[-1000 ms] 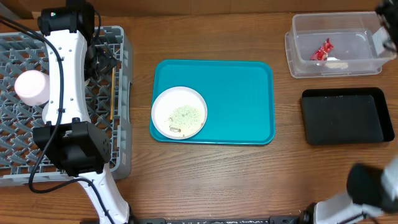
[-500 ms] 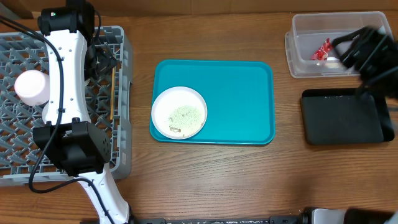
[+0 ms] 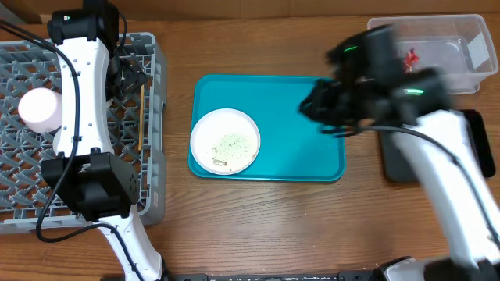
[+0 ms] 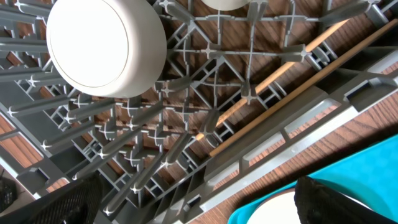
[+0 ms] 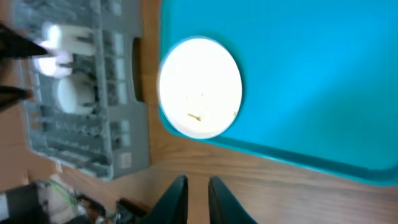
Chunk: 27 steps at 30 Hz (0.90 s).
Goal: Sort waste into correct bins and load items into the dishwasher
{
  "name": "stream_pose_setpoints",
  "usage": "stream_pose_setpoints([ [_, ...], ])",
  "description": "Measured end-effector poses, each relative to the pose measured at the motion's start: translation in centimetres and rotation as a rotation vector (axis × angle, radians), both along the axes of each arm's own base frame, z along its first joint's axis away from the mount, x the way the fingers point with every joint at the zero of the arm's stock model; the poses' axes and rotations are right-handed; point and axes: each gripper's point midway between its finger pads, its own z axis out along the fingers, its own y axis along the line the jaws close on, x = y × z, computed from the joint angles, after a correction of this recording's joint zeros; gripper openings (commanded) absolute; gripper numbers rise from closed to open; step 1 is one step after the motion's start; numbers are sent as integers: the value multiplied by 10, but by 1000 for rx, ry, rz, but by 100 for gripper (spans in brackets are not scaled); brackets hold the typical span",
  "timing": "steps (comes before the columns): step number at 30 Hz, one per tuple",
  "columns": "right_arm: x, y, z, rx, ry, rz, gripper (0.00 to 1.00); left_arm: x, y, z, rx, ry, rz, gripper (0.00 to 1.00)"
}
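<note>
We couldn't make out much of the right side from overhead. The right arm (image 3: 445,168) was one big motion smear, covering most of the black tray (image 3: 393,162) and the near-left corner of the clear tub (image 3: 461,35). The red wrapper (image 3: 409,57) just peeked out inside the tub, past the arm.

We read the right gripper (image 5: 198,180) off its own camera: jaws pinched nearly together, just a slit, nothing between them, with the teal tray (image 5: 298,81) ahead. That view was blurry too, so the crumbs (image 3: 233,144) on the white plate (image 3: 225,140) barely showed there.

The left gripper (image 4: 205,208) showed only two dark fingertips at the frame corners, spread wide and empty. It was above the dish rack (image 4: 249,62), where the chopsticks (image 4: 292,87) lay and the pink bowl (image 3: 39,109) sat upside down.

Versus half a second earlier, the right arm had swung from the tub and black tray over to the teal tray's right end. Wrapper, plate and left arm hadn't budged.
</note>
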Motion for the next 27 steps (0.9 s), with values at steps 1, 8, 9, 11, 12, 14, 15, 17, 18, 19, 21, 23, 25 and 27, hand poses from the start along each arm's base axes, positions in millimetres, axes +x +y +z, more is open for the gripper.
stream_pose_setpoints([
  [1,3,9,-20,-12,23,0,4,0,0,0,0,0,0,100],
  [8,19,55,-111,-60,119,-8,4,0,0,0,0,0,0,100],
  [9,23,61,-120,-62,122,-8,4,0,0,0,0,0,0,100],
  [11,28,72,-139,-69,139,-10,4,0,0,0,0,0,0,100],
  [12,30,77,-150,-74,150,-12,4,0,0,0,0,0,0,100],
  [14,31,85,-171,-86,177,-18,4,0,0,0,0,0,0,100],
  [15,31,88,-181,-95,193,-26,4,0,0,0,0,0,0,100],
  [17,31,91,-200,-116,222,-37,4,0,0,0,0,0,0,100],
  [18,32,91,-207,-120,230,-43,4,0,0,0,0,0,0,100],
  [19,33,91,-213,-125,235,-49,4,0,0,0,0,0,0,100],
  [21,34,90,-226,-139,252,-61,4,0,0,0,0,0,0,100],
  [23,35,89,-236,-149,263,-69,4,0,0,0,0,0,0,100],
  [25,36,88,-240,-158,266,-76,4,0,0,0,0,0,0,100],
  [27,37,87,-241,-166,264,-88,4,0,0,0,0,0,0,100],
])
